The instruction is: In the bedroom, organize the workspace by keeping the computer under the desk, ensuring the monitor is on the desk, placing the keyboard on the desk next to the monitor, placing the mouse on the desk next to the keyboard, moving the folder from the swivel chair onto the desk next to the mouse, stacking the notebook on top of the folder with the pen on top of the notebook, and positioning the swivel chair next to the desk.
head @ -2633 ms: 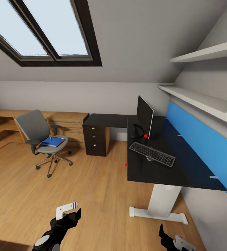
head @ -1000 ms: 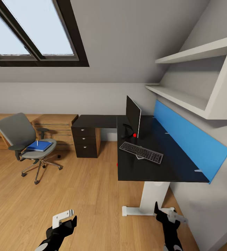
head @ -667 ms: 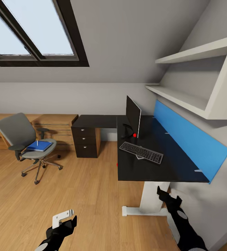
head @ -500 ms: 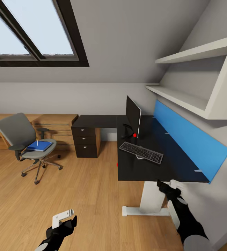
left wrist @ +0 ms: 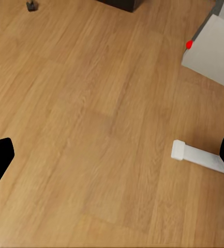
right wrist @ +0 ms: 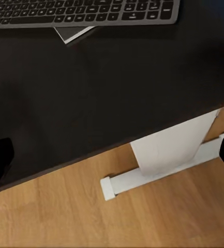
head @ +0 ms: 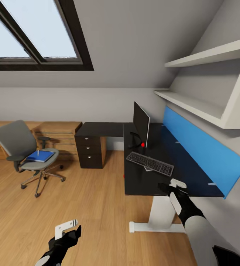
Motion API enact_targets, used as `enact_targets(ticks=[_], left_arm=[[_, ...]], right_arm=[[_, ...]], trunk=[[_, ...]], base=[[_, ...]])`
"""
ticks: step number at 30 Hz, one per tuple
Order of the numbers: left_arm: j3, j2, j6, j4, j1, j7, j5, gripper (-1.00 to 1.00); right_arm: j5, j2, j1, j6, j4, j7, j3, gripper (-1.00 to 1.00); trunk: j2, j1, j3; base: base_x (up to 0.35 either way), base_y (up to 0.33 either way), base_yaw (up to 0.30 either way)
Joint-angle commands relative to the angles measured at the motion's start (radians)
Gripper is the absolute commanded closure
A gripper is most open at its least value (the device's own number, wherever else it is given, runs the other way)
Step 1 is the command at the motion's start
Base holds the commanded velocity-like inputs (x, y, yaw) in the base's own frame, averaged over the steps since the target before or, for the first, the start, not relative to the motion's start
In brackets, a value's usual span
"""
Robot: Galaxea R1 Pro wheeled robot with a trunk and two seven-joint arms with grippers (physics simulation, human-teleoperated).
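Observation:
The monitor (head: pixel 141 123) stands on the black-topped desk (head: pixel 149 183), and the keyboard (head: pixel 150 163) (right wrist: pixel 80 10) lies in front of it. A thin grey notebook (right wrist: pixel 75 32) pokes out from under the keyboard. Off to the left stands the swivel chair (head: pixel 14 138), with the blue folder (head: pixel 40 156) and the pen (head: pixel 38 152) on its seat. My right gripper (head: pixel 168 187) (right wrist: pixel 112 155) hovers open over the desk's near edge, short of the keyboard. Well above the floor, my left gripper (head: pixel 71 228) (left wrist: pixel 112 155) is open and empty. The mouse is out of view.
The desk's white leg (head: pixel 160 210) and foot (left wrist: pixel 199 155) stand just ahead of me. A pale grey box with a red dot (left wrist: pixel 215 46), seemingly the computer, sits under the desk. A black drawer unit (head: pixel 90 149) and low wood cabinet (head: pixel 59 135) line the far wall. Shelves (head: pixel 205 107) overhang the desk.
My right arm has reached forward to the desk's near edge. The left arm has stayed put. The view shifted slightly.

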Motion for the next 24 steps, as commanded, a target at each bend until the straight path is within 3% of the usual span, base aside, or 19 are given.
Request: enact_targets(ticks=[1,2,7,24], left_arm=[[0.0,0.0,0.004,-0.002,0.0,0.006,0.01,-1.0],[0.0,0.0,0.004,-0.003,0.0,0.006,0.01,-1.0],[-0.003,-0.001,0.003,-0.004,0.0,0.005,0.009,-1.0],[-0.005,-0.002,0.003,-0.005,0.0,0.004,0.009,-1.0]], right_arm=[[-0.01,-0.002,-0.002,0.004,-0.001,-0.003,-0.004,-1.0],[-0.017,-0.023,-0.006,0.002,0.002,0.0,-0.006,-1.0],[-0.024,-0.038,-0.008,-0.002,0.004,0.001,-0.006,-1.0],[-0.015,-0.038,-0.007,-0.01,0.006,0.003,-0.004,-1.0]], trunk=[[-0.002,0.001,-0.002],[-0.002,0.001,-0.002],[-0.002,0.001,-0.002],[-0.002,0.001,-0.002]], base=[[0.284,0.0,0.0],[0.308,0.0,0.0],[0.317,0.0,0.0],[0.325,0.0,0.0]])
